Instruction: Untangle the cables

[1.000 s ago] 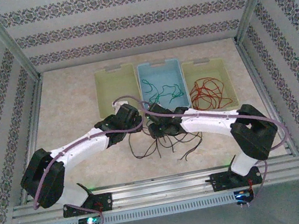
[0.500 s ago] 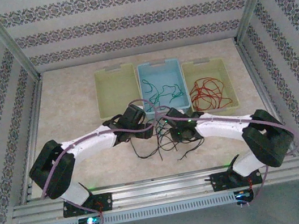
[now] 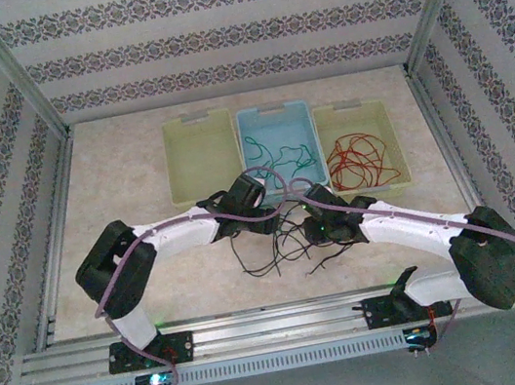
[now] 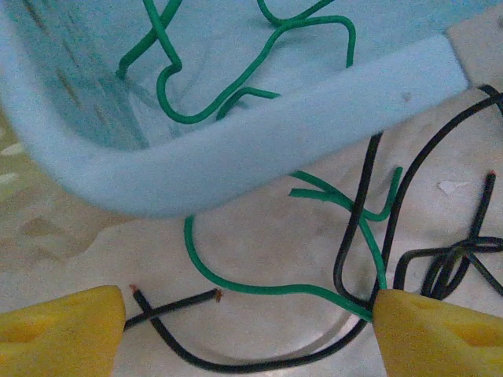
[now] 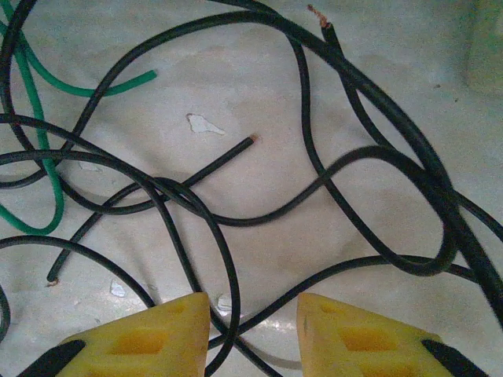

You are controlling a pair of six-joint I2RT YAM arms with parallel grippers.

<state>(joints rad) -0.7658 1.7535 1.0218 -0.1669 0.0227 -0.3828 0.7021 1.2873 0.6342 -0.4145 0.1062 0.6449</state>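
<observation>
Floral-striped panels close in your beige worktop [image 3: 121, 205], and three bins sit side by side toward its far edge. The left, pale green bin [image 3: 199, 153] looks bare inside. The blue bin [image 3: 275, 130] in the middle holds the green cables [image 3: 284, 158], and the right, yellowish bin [image 3: 356, 122] holds the red cables [image 3: 359, 158]. The black cables [image 3: 290, 238] lie in a loose tangle on the worktop, just in front of the blue bin and between your two arms.

Your left hand [image 4: 251, 338] hovers low at the near corner of the blue bin, its yellow fingers [image 4: 67, 326] spread wide apart and gripping nothing. One green cable [image 4: 259, 290] lies on the worktop outside the bin. It curves from just beside the bin's rim across to the inner tip of the right-side finger, where it touches or passes under; you cannot tell which. Black strands cross it there, and a short black end lies by the other finger.

Your right hand [image 5: 253, 330] sits low over the tangle with its fingers [image 5: 149, 338] parted. Black strands run through the gap between them, unclamped. More black loops overlap ahead of it, and a green strand lies at the left edge of that wrist view.
</observation>
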